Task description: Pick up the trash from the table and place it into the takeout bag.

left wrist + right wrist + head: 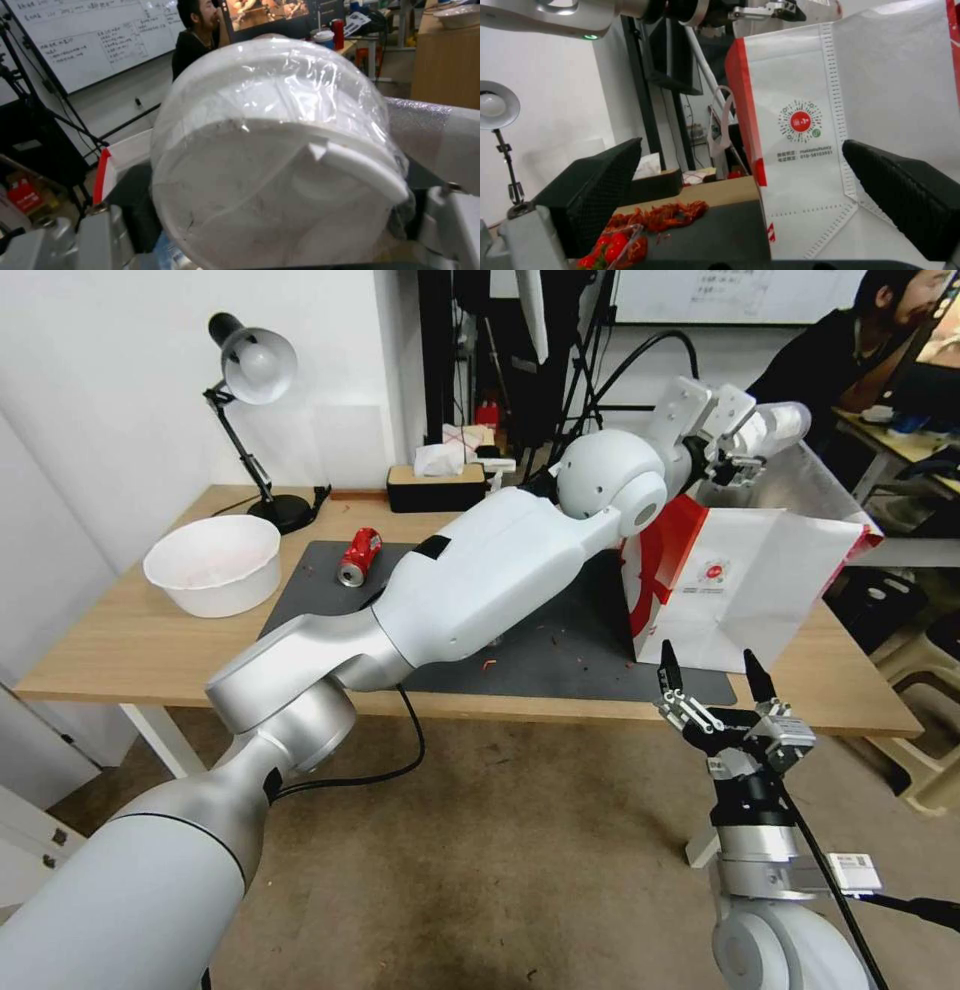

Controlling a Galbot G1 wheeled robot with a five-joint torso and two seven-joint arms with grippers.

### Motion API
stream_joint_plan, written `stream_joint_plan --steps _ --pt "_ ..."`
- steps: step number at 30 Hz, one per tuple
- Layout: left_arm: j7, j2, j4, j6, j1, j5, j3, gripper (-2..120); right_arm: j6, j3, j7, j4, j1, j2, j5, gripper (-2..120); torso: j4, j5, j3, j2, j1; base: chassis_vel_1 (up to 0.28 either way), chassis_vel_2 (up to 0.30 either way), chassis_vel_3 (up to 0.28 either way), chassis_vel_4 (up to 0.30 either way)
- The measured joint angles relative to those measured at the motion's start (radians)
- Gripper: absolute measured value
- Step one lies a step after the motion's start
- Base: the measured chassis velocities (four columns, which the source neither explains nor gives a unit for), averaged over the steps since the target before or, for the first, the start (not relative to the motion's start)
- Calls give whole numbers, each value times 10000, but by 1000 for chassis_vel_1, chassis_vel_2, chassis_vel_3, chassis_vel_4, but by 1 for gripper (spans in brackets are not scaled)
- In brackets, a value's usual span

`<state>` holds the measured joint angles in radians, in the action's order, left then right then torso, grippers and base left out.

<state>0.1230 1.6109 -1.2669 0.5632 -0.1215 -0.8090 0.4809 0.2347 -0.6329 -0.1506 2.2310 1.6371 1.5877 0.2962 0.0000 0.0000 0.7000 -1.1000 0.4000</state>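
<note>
Left pincer (737, 442) is letting go of wrapped cup (280, 150), raised above open top of bag (740, 590) on desk (120, 650). Right pincer (715, 675) is released, low by desk's front edge, near bag. Can (360, 556) lies on mat w/ bowl (213, 563) beside.

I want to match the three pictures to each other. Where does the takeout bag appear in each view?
Head view: the takeout bag stands on the right part of the table, under the left hand.
Left wrist view: its silver foil lining shows behind the wrapped white item that the left hand is letting go of.
Right wrist view: its white front rises between the open right hand's fingers.
Shared landmark: the bag's red side.
</note>
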Motion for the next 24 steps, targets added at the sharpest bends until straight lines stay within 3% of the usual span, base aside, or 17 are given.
stream_joint_plan --steps 5,12,16,19,24 --pt "-6 -11 -28 8 21 0 0 97 -4 -2 13 0 -22 12 7 100 1 -1 0 0 1 0 0 0 0" --pt "-26 -18 -50 -42 111 0 -33 100 -6 -29 24 0 -50 11 34 100 -1 0 1 1 0 0 0 0 0" --pt "-32 -24 -114 -371 15 -18 -721 100 -7 -35 25 -25 -57 -13 49 100 -1 1 1 0 1 0 0 0 0" --pt "-10 -101 -491 -616 -105 115 -1351 100 -16 -37 26 -23 -89 -36 63 100 -4 0 0 0 1 0 0 0 0" --pt "49 -1099 -2174 -1155 509 539 -2569 100 -48 -58 23 34 -162 -78 97 100 3 -3 -1 -1 -1 0 0 0 0"
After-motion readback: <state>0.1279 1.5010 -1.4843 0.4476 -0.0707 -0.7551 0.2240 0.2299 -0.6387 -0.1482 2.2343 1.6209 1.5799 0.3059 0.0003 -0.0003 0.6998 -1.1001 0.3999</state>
